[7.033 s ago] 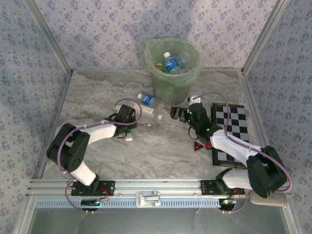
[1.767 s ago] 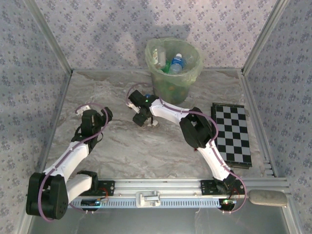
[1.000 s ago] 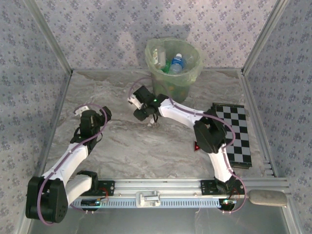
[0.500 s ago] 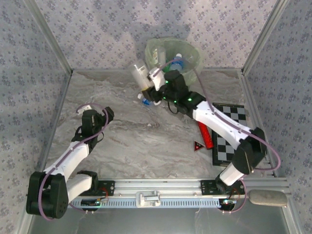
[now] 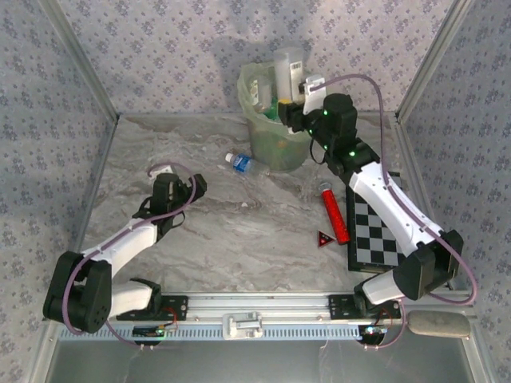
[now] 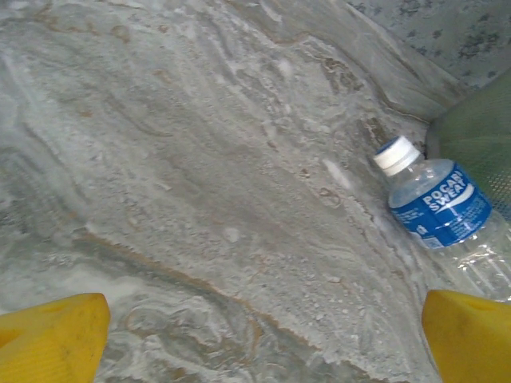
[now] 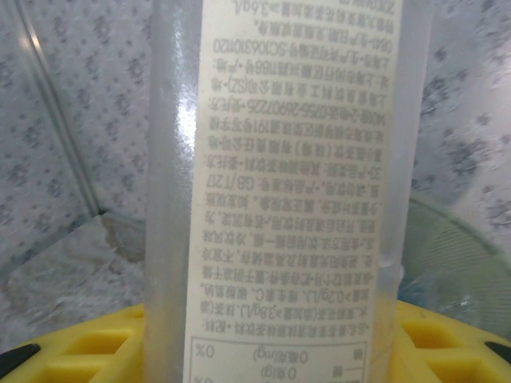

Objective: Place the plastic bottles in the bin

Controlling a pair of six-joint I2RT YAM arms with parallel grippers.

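My right gripper point(image 5: 297, 86) is shut on a clear plastic bottle with a white printed label point(image 5: 286, 67), held upright over the pale green bin point(image 5: 271, 145). In the right wrist view that bottle point(image 7: 279, 183) stands between my yellow fingers point(image 7: 88, 347), with the bin's rim point(image 7: 459, 255) behind it. Other bottles lie inside the bin. A clear bottle with a blue label point(image 5: 246, 164) lies on the table left of the bin. My left gripper point(image 5: 192, 185) is open, short of that bottle point(image 6: 437, 206), its yellow fingertips point(image 6: 48, 341) wide apart with nothing between them.
A red cylinder tube point(image 5: 335, 211) and a small red triangle point(image 5: 323, 238) lie beside a checkerboard point(image 5: 383, 219) at the right. Patterned walls enclose the marble table on three sides. The bin's green wall point(image 6: 479, 128) stands just behind the lying bottle.
My right arm has carried the white-labelled bottle from left of the bin up and over the bin's mouth. My left gripper has shifted right toward the blue-labelled bottle, still open.
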